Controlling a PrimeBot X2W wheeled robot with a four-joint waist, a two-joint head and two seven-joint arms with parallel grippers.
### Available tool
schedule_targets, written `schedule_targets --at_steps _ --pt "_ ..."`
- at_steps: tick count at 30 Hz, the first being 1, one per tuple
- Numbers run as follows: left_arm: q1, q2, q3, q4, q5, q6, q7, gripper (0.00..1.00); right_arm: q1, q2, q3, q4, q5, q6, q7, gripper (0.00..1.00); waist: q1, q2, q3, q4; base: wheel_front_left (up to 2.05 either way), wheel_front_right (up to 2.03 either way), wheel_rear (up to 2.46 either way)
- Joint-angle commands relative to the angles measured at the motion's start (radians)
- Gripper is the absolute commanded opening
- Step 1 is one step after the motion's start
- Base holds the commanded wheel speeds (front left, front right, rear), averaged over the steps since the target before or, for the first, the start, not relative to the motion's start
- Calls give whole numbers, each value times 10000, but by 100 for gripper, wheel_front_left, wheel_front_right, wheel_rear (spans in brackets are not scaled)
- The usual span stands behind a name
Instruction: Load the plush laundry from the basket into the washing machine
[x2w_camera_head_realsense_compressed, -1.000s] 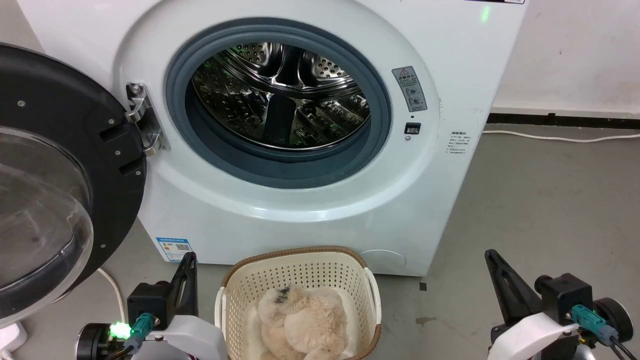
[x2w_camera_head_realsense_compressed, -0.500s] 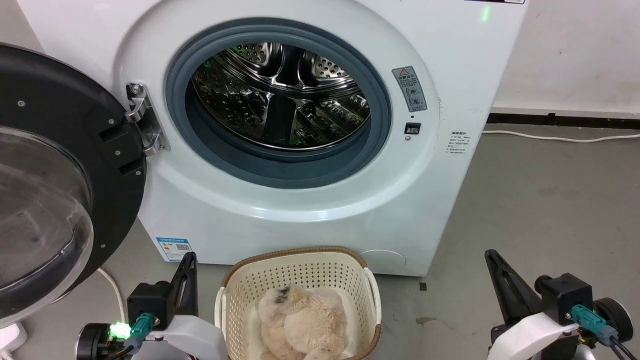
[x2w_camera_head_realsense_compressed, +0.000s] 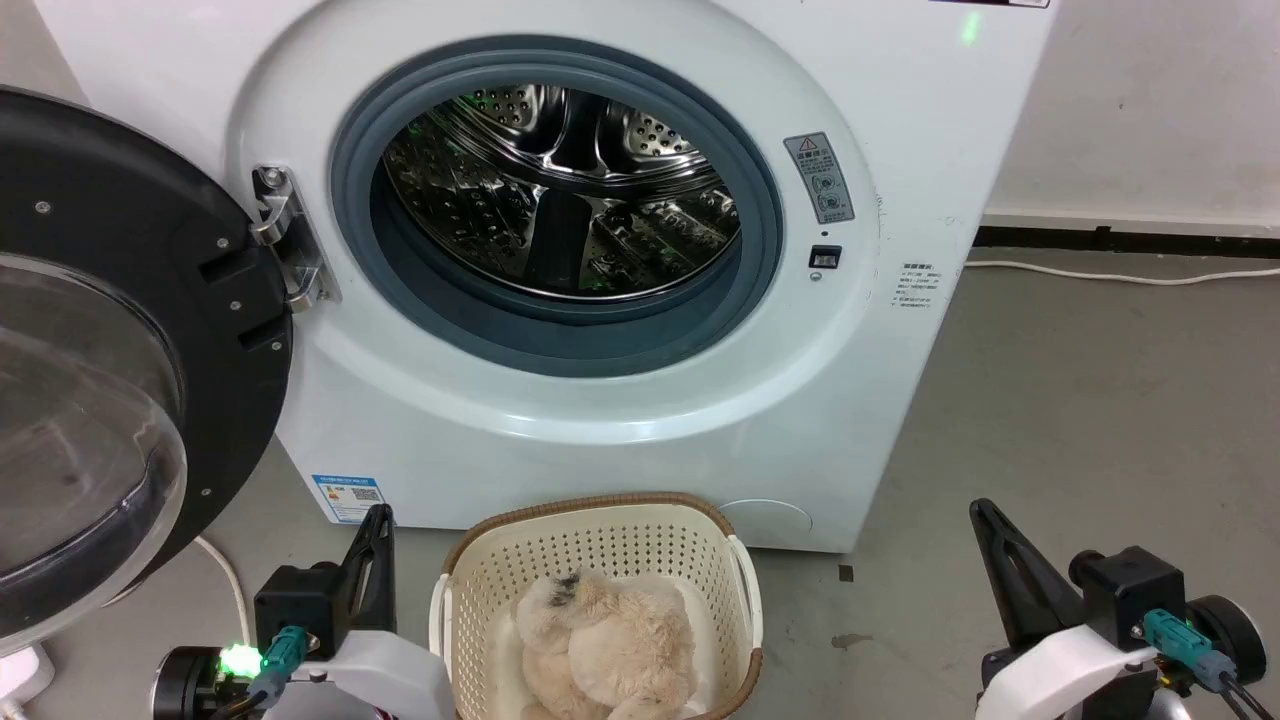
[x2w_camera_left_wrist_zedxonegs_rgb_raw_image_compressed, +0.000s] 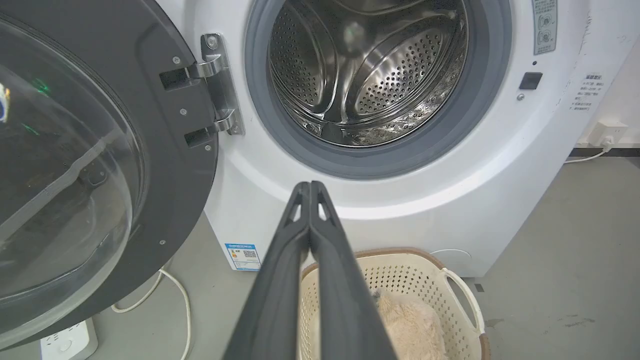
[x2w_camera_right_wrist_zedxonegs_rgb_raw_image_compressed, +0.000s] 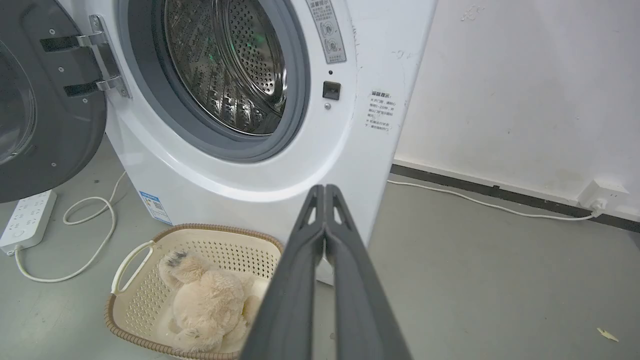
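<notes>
Here's the washer (x2w_camera_head_realsense_compressed: 620, 440), its door (x2w_camera_head_realsense_compressed: 130, 300) swung wide to the left, the steel drum (x2w_camera_head_realsense_compressed: 560, 200) gleaming inside the grey gasket (x2w_camera_head_realsense_compressed: 760, 250). On the floor (x2w_camera_head_realsense_compressed: 1080, 400), right up against the washer's front foot, sits the basket (x2w_camera_head_realsense_compressed: 600, 530). The plush (x2w_camera_head_realsense_compressed: 610, 640) lies inside it, curled on the bottom toward the near side, with its small dark patch turned toward the washer. The left gripper (x2w_camera_head_realsense_compressed: 378, 515) hangs low just beside the basket's left edge, fingers pressed tight tip to tip, and its wrist view looks along them at the washer's front below the opening. The right gripper (x2w_camera_head_realsense_compressed: 985, 510) sits well off to the basket's right over the floor, fingers likewise pinched together. A power strip (x2w_camera_right_wrist_zedxonegs_rgb_raw_image_compressed: 27, 220) lies on the floor under the door.
</notes>
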Motion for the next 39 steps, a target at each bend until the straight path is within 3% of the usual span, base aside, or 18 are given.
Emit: schedule_targets --at_steps 1,31,32,39 --pt "-148 1 1 -41 26 -43 3 0 -112 15 -12 1 -49 -7 5 0 0 0 0 0 0 0 0" --pt "9 0 -8 4 -10 11 -4 0 9 0 2 1 11 0 -4 0 0 0 0 0 0 0 0" --pt "13 0 -11 6 -30 11 -15 100 17 0 4 3 32 0 -17 100 0 0 0 0 0 0 0" --pt "44 0 -115 63 -258 14 -160 100 110 1 -1 33 249 0 -165 100 0 0 7 -2 0 0 0"
